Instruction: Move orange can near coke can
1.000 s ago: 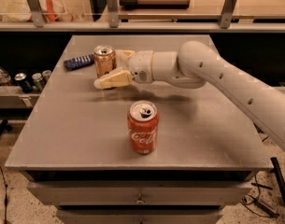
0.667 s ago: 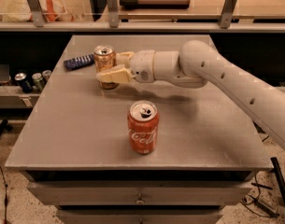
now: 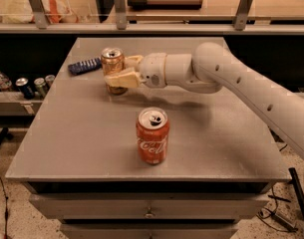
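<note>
My tool (image 3: 117, 69) is at the back-left of the table (image 3: 62, 148), clamped on the orange can (image 3: 111, 59): one finger (image 3: 122, 78) runs across the can's front, the other sits behind it. The can stands upright between them, and its base looks to be on the table, though I can't tell for sure. The white arm (image 3: 251, 88) comes in from the right. A dark blue flat thing (image 3: 84, 65) lies just left of the can. The coke can (image 3: 152, 138) stands upright well apart, toward the front edge.

Front, high, looking down; jaws back-left
</note>
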Action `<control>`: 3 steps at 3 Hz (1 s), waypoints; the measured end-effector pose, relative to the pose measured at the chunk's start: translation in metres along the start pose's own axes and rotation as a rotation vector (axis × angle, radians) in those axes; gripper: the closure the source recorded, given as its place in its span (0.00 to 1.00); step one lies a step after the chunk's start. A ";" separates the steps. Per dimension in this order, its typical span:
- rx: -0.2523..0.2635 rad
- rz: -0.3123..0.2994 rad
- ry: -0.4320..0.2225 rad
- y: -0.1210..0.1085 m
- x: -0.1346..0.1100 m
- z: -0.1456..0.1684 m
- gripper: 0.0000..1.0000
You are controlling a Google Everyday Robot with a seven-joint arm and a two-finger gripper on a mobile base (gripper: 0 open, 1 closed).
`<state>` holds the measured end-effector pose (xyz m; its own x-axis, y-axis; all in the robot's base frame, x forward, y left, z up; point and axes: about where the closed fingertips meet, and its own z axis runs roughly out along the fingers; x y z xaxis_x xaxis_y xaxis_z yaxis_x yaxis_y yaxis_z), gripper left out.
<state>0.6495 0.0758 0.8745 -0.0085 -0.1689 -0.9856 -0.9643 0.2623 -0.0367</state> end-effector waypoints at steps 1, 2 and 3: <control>-0.013 -0.022 -0.014 -0.003 -0.008 -0.005 1.00; -0.016 -0.063 -0.020 -0.012 -0.019 -0.023 1.00; -0.025 -0.105 -0.002 -0.015 -0.022 -0.048 1.00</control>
<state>0.6519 0.0297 0.9052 0.0935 -0.1922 -0.9769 -0.9663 0.2190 -0.1356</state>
